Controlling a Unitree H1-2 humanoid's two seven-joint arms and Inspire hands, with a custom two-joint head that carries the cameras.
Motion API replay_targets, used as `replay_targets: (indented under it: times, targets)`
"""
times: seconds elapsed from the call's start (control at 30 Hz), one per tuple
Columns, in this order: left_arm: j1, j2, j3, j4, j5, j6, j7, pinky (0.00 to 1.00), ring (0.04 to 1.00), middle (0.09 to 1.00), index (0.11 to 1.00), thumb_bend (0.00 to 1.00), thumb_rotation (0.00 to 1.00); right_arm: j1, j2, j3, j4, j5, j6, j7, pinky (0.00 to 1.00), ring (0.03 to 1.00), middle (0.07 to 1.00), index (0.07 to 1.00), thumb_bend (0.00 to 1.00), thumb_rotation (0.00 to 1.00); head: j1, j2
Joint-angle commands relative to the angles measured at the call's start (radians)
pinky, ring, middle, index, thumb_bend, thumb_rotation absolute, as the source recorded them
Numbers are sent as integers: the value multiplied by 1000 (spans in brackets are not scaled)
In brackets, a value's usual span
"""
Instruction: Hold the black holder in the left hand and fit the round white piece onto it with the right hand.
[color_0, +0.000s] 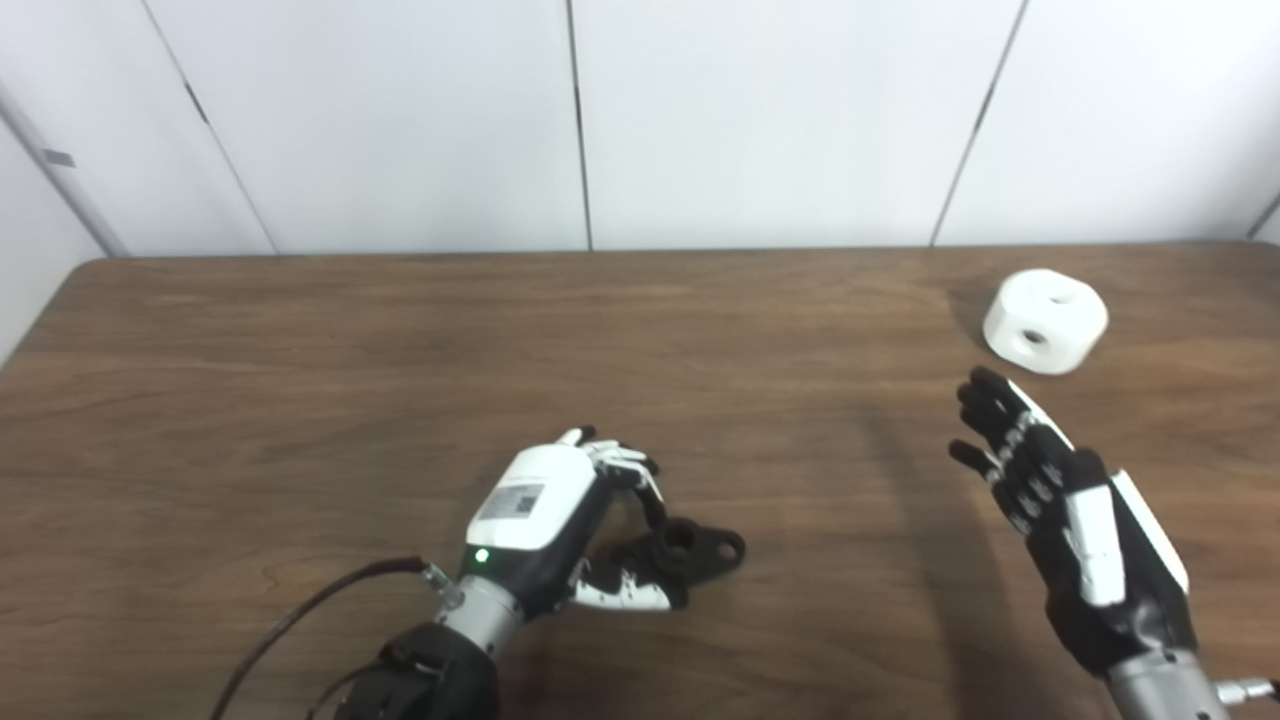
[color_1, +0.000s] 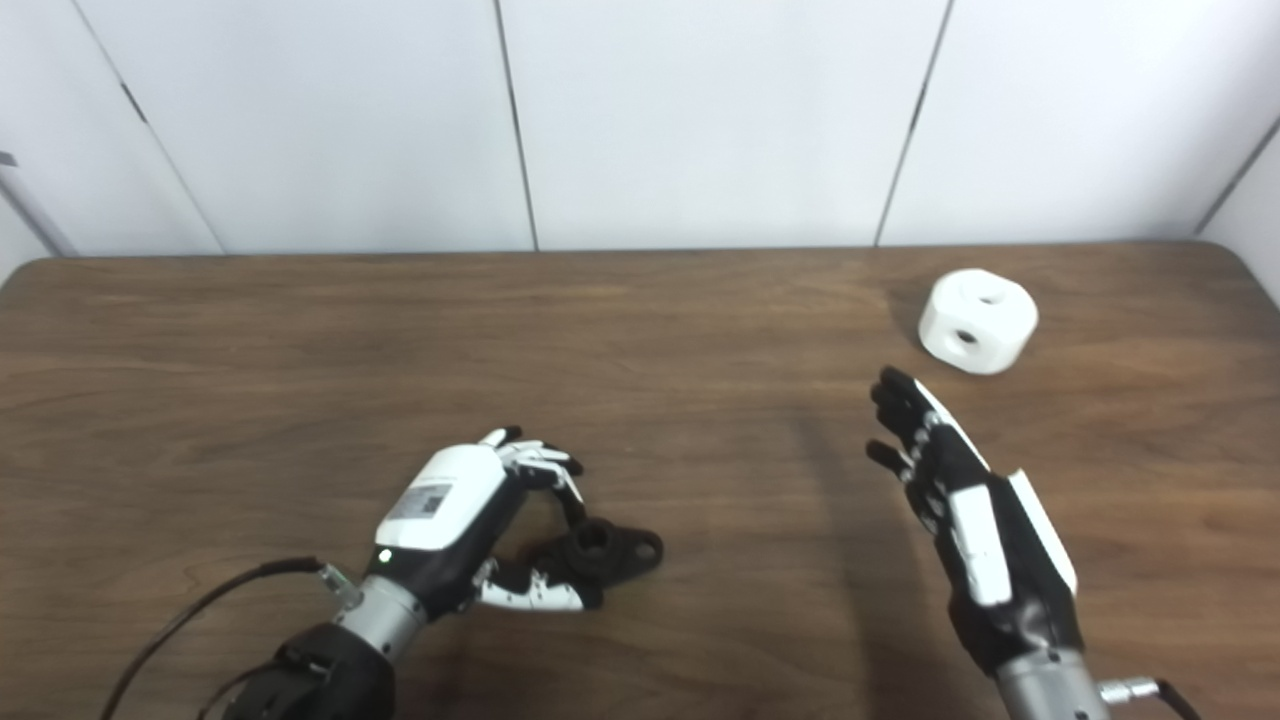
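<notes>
A dark wooden tabletop (color_0: 300, 350) runs up to a white panelled wall (color_0: 760, 120).

Near the front, left of centre, the left hand (color_0: 560, 520) curls around a black holder (color_0: 690, 550) lying on the tabletop. Its fingers (color_0: 630, 470) arch over the holder's far side and its thumb (color_0: 625, 597) presses in from the near side, so the hand grips the holder. The holder's raised round collar and a flat tab with 1 hole stick out to the right of the hand. A green light glows at the wrist, and a dark cable (color_0: 300, 620) trails off toward the bottom left.

At the right, the right hand (color_1: 960, 500) is open and holds nothing, its fingers spread and pointing away toward the far edge.

Beyond its fingertips, apart from them, the round white piece (color_1: 978, 320) rests on the tabletop near the far edge, showing 1 hole on top and 1 in its side.

The right eye view shows the tabletop's rounded far right corner; the left eye view cuts it off, showing instead the far left corner and a grey wall strip.
</notes>
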Motion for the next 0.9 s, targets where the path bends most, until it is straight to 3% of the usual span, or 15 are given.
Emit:
replay_targets:
  times: [0.0,0.33,0.67,0.87]
  targets:
    - [5,-13,-15,-28,33,-43,6,985,874,793,488,514,51,-25,5,-5,-52,-1,6,-20,905,960,934,922,746,1000,-6,7]
    - [61,-48,-32,28,88,-120,13,965,886,793,488,513,53,-45,10,-2,-103,-8,82,-27,915,958,932,923,722,1000,-40,45]
    - [88,-53,-33,76,119,-175,53,981,895,797,487,513,54,-55,-12,-27,-125,9,97,-47,944,974,939,939,710,1000,-49,54]
    - [96,-43,-22,100,124,-203,74,983,884,789,487,515,53,-65,-63,-24,-118,-109,80,-50,968,968,940,925,682,1000,-70,46]
